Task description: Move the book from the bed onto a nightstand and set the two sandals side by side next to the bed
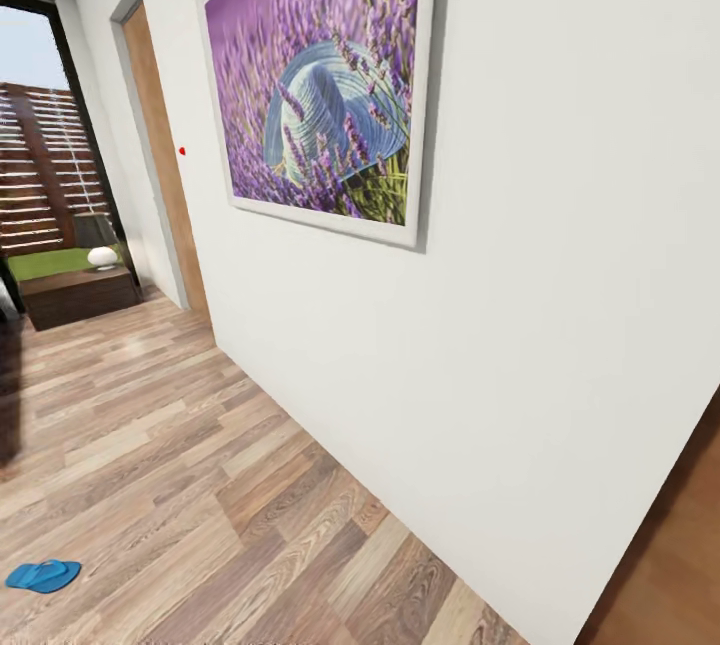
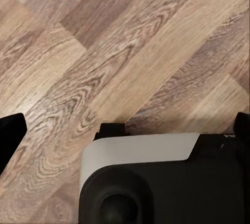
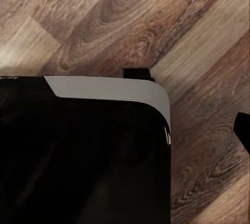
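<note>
Here, sandal: bright blue, flat, lying on the plank floor.
Claws: showing no readable opening; cannot tell.

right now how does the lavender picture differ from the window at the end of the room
The lavender picture hangs high on the white wall, while the window reaches down toward the floor. The picture has a pale frame; the window's frame is dark. The picture shows purple flowers around a blue hat; the window shows a slatted fence and grass outside. Both are rectangular and framed.
</note>
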`<state>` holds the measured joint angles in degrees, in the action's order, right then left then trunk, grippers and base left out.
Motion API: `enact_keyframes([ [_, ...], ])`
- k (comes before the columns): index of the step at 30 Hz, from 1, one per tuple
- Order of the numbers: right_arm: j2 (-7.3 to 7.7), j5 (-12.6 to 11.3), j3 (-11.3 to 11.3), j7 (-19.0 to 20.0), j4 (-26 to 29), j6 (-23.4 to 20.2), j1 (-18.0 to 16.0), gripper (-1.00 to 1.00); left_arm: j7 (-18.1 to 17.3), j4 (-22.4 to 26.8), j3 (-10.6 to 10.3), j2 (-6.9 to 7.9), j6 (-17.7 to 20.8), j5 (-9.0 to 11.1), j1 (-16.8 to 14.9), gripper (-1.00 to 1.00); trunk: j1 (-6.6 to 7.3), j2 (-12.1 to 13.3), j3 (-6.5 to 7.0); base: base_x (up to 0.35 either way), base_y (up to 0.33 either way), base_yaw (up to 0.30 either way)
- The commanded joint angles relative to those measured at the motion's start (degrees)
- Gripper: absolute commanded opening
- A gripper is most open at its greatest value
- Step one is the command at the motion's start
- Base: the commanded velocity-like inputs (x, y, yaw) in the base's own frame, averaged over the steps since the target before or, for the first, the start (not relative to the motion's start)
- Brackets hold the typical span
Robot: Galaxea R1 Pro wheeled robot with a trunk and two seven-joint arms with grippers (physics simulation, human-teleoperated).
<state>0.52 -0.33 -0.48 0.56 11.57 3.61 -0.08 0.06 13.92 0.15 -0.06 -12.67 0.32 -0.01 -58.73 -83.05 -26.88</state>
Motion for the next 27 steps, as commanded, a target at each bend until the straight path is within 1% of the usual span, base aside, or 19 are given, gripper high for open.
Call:
enact_keyframes([
  [1,0.01,0.0,0.0,0.1,0.0,0.2,0.0,1.0,0.0,0.6,0.0,-0.01,-0.1,0.0,0.0,1.0,0.0,0.0,-0.05,0.0,0.0,0.293],
  [7,0.01,0.0,0.0,0.1,0.0,0.2,0.0,1.0,0.1,4.6,0.0,-0.15,-0.1,0.0,0.0,1.0,0.0,0.0,-0.05,0.0,0.0,0.293],
  [11,0.01,0.0,0.0,0.1,0.0,0.2,0.0,1.0,0.0,5.6,0.0,-0.18,-0.2,0.0,0.0,1.0,0.0,0.0,-0.05,0.0,0.0,0.293],
  [16,0.01,0.0,-0.1,0.1,0.0,0.2,0.0,1.0,0.0,9.8,-0.1,-0.46,-0.2,0.0,-0.1,1.0,0.0,0.0,-0.05,0.0,0.0,0.293],
  [17,0.01,0.0,-0.1,0.1,0.0,0.2,0.0,1.0,-0.1,11.8,-0.1,-0.56,-0.2,0.0,-0.1,1.0,0.0,0.0,-0.05,0.0,0.0,0.293],
  [22,0.07,0.0,-0.1,0.1,0.4,0.2,0.0,1.0,-0.1,16.9,-0.1,-0.8,-0.2,-0.2,-0.1,1.0,0.0,0.0,-0.05,0.0,0.0,0.293],
  [24,0.12,-0.1,-0.1,0.1,2.0,0.2,0.0,1.0,-0.1,19.3,-0.2,-1.03,-0.1,-0.3,-0.1,1.0,0.0,0.0,-0.05,0.0,0.0,0.293],
  [26,0.11,0.0,-0.1,0.1,5.2,0.1,0.0,1.0,-0.1,21.6,-0.2,-1.25,0.0,-0.5,-0.1,1.0,0.0,0.0,-0.05,0.0,0.0,0.293],
  [27,0.1,0.0,-0.1,0.1,7.9,-0.1,0.0,1.0,-0.1,22.7,-0.2,-1.32,0.0,-0.7,-0.1,1.0,0.0,0.0,-0.05,0.0,0.0,0.293],
])
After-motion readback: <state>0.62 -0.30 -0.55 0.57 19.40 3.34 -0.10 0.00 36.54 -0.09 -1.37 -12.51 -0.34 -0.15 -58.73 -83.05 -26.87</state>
